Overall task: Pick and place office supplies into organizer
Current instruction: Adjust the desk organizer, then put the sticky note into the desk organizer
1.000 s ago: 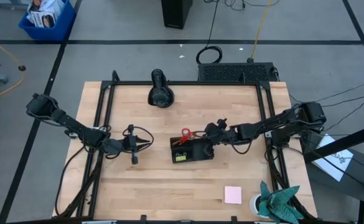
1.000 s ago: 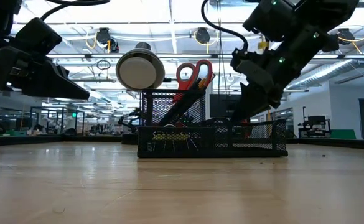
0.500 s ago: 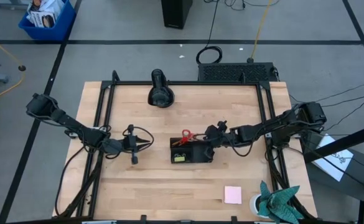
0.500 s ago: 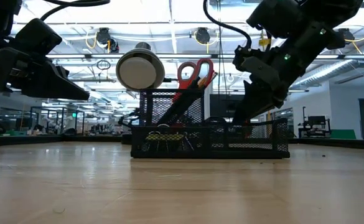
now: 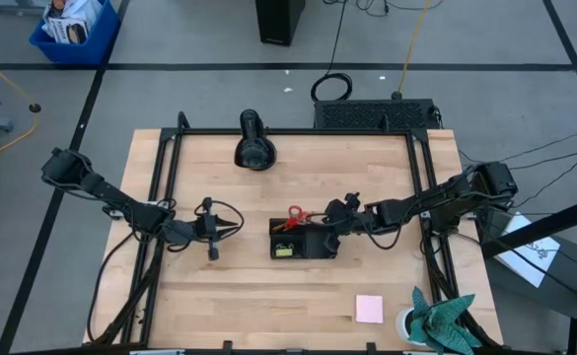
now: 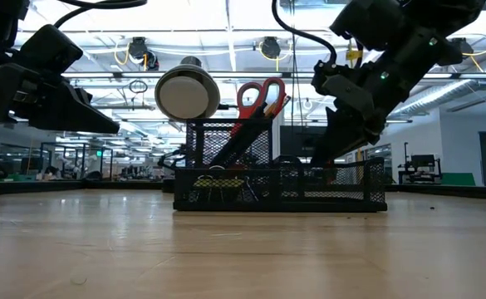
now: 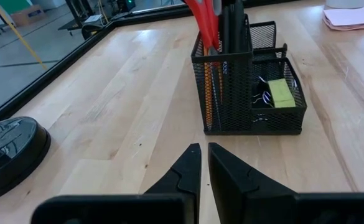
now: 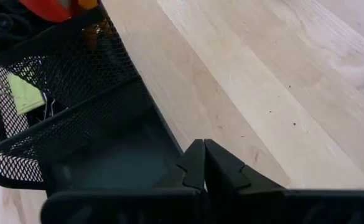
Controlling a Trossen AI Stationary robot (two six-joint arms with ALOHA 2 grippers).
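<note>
The organizer (image 5: 303,241), a black mesh tray, stands mid-table. Red-handled scissors (image 6: 259,95), pencils and pens stand upright in its tall compartment. Binder clips (image 7: 261,99) and a yellow-green piece (image 7: 281,93) lie in a low one. My right gripper (image 5: 333,223) is shut, at the organizer's far right corner. My left gripper (image 5: 215,233) hovers shut and empty to the organizer's left, pointing at it. A pink sticky-note pad (image 5: 369,309) lies flat on the table near the front right. My right gripper has its shut fingertips (image 8: 199,152) against the outer side of the organizer's low mesh wall (image 8: 167,132), near the far right corner. The fingers slant down from the table's right side. The organizer stands flat on the table.
A black rounded cylindrical device (image 5: 253,143) lies at the table's far side. A teal-green plant (image 5: 442,320) sits in a white pot at the front right corner. Black frame rails (image 5: 160,197) run along the table's left, right and far sides.
The organizer has turned a little flat on the table, pushed by my right gripper's shut fingers. It now lies squarer to the table's edges. In the last half second it has kept still.
</note>
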